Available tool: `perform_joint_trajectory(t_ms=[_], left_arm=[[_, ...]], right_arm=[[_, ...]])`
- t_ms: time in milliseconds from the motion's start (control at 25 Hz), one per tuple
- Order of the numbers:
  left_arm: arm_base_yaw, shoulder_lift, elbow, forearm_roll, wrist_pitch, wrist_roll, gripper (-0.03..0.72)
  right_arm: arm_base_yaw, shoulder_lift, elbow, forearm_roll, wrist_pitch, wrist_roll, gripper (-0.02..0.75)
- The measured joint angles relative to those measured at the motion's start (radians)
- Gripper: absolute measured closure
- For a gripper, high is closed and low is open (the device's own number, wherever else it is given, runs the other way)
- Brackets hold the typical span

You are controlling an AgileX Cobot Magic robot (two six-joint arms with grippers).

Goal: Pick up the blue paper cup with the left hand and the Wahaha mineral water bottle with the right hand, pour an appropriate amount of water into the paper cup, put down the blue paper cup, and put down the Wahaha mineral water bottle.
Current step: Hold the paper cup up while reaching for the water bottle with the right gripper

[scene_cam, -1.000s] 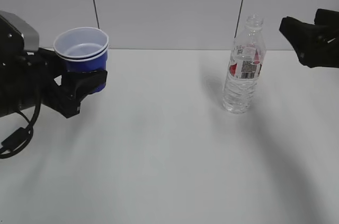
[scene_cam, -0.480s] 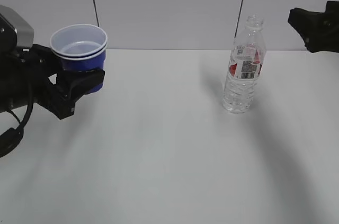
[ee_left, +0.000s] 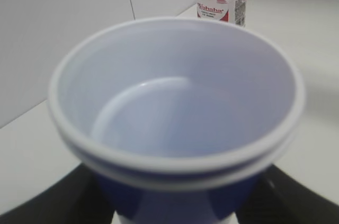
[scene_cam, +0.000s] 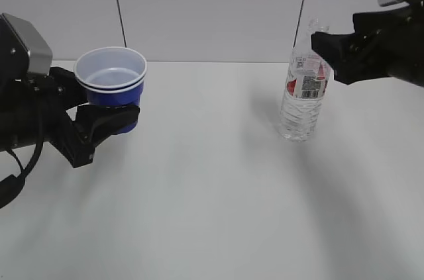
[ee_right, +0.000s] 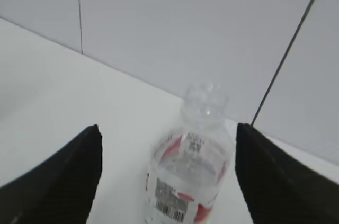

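- At left of the exterior frame, the left hand holds the blue paper cup upright and clear of the table, its jaws clamped on the blue wall below the doubled rim; inside, the cup looks empty.
- Right of centre, the Wahaha mineral water bottle stands uncapped on the table, apparently awaiting pickup.
- At upper right, the right gripper hangs wide open just short of the bottle's upper part, fingers clear of the plastic and holding nothing.
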Motion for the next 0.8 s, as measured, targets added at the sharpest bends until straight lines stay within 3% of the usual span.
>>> perform_joint_trajectory(t_ms=[160,440,800], left_arm=[[0.000,0.000,0.000,0.000,0.000,-0.001,0.227],[0.000,0.000,0.000,0.002,0.000,-0.001,0.227],[0.000,0.000,0.000,0.002,0.000,-0.001,0.227]], right_arm=[[0.000,0.053,0.007,0.063,0.012,0.006,0.150],[0.000,0.102,0.033,0.076,-0.064,0.114,0.150],[0.002,0.222,0.129,0.157,-0.419,-0.051,0.150]])
